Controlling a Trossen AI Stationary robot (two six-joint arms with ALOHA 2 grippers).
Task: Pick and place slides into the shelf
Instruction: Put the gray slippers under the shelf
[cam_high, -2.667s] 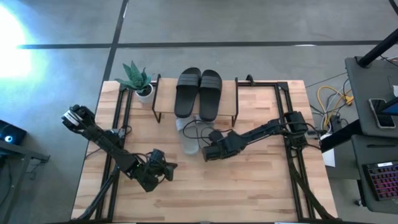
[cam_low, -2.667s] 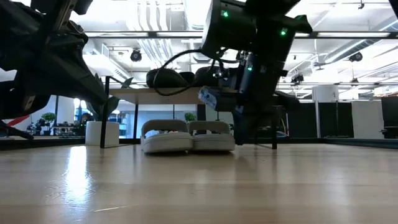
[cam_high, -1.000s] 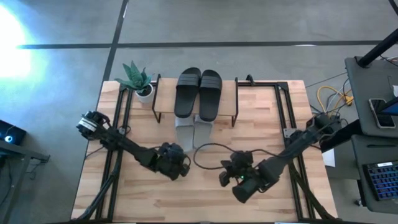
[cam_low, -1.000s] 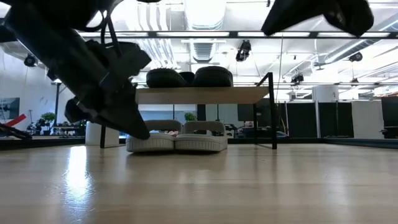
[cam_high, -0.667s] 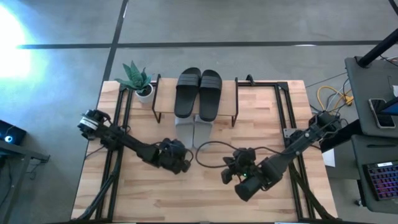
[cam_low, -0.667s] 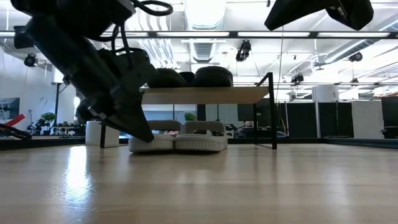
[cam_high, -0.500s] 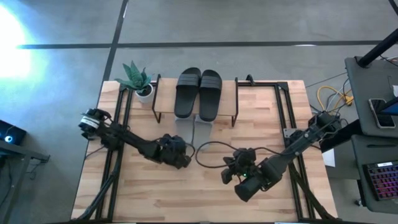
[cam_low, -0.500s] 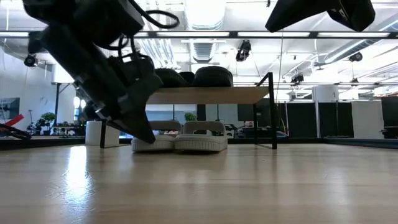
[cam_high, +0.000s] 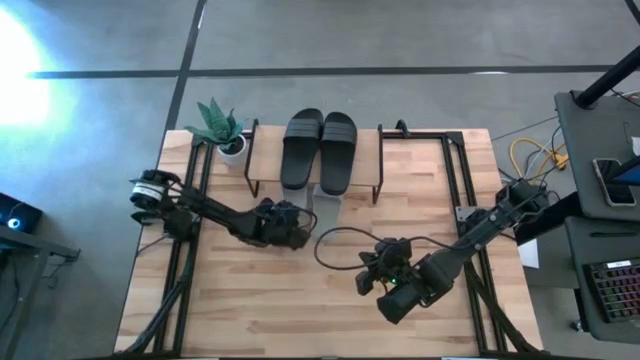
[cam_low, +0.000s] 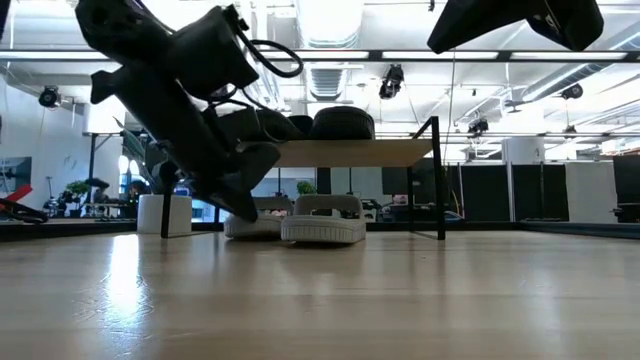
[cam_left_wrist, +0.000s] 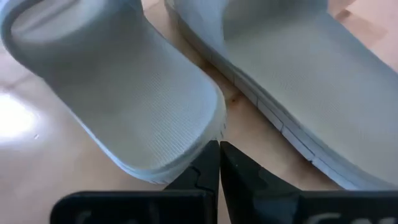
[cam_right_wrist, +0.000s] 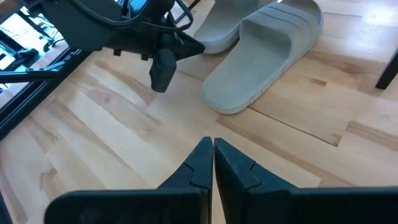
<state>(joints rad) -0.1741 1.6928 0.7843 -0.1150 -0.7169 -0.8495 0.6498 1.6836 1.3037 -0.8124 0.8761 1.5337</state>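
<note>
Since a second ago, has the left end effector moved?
Yes. In the high view the left end effector has advanced toward the shelf, closing on the grey slides under it.

No text, label, brand, number or sign is readable in any view.

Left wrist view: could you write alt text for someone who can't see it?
The left hand, fingers shut, touches the heel of a grey slide lying on the wooden table. A second grey slide lies right beside it.
</note>
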